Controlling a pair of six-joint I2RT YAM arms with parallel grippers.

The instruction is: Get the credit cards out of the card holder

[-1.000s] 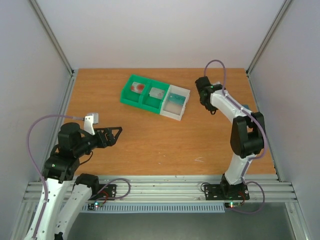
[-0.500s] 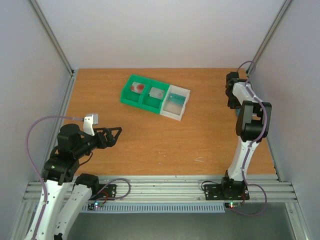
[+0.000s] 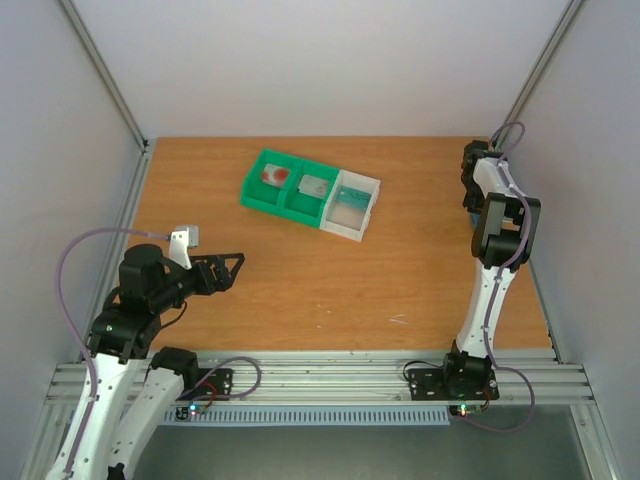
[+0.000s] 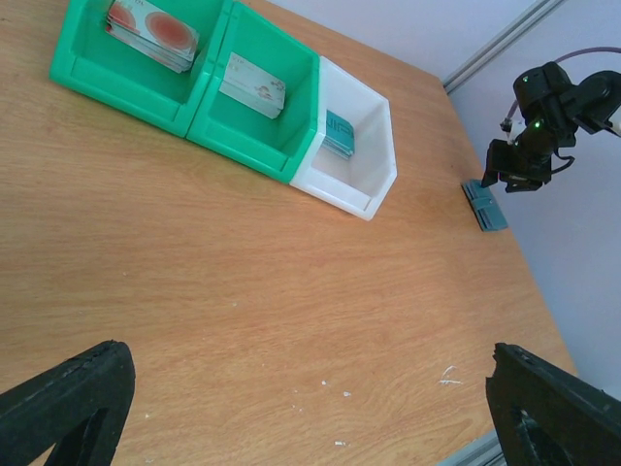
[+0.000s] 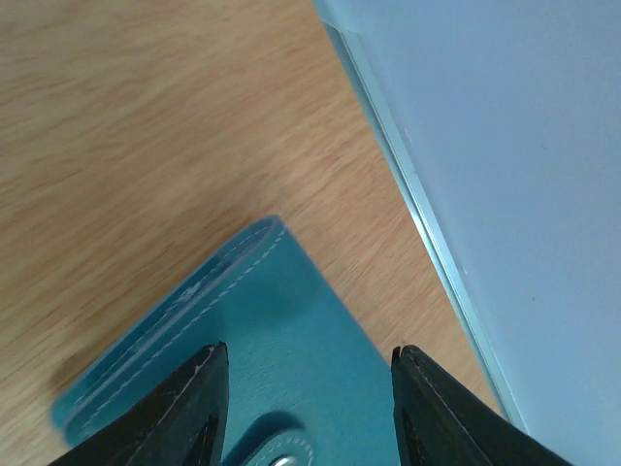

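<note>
Surveying from above: a wooden surface [image 3: 300, 290] carries a three-part tray [image 4: 136, 95] toward the far side, two green compartments and one white compartment [image 4: 374, 199] at its right end.

Left claw [image 3: 233, 270] – fully open, fingers spread wide, holding nothing. It hangs over the near left of the surface, well apart from the tray.

Right claw [image 5: 306, 359] – at the far right edge, beside the wall, directly over the card holder [image 5: 262, 291]. Its fingers stand parted with the holder seen between them; whether the tips touch it cannot be told.

The card holder, teal-blue, lies flat and folded on the surface just beside the right edge.

Credit cards sit in the tray: pink-and-red cards [image 4: 150, 31] in the left green compartment, a grey card [image 4: 252, 85] in the middle one, a teal card [image 4: 338, 134] in the white one.
</note>
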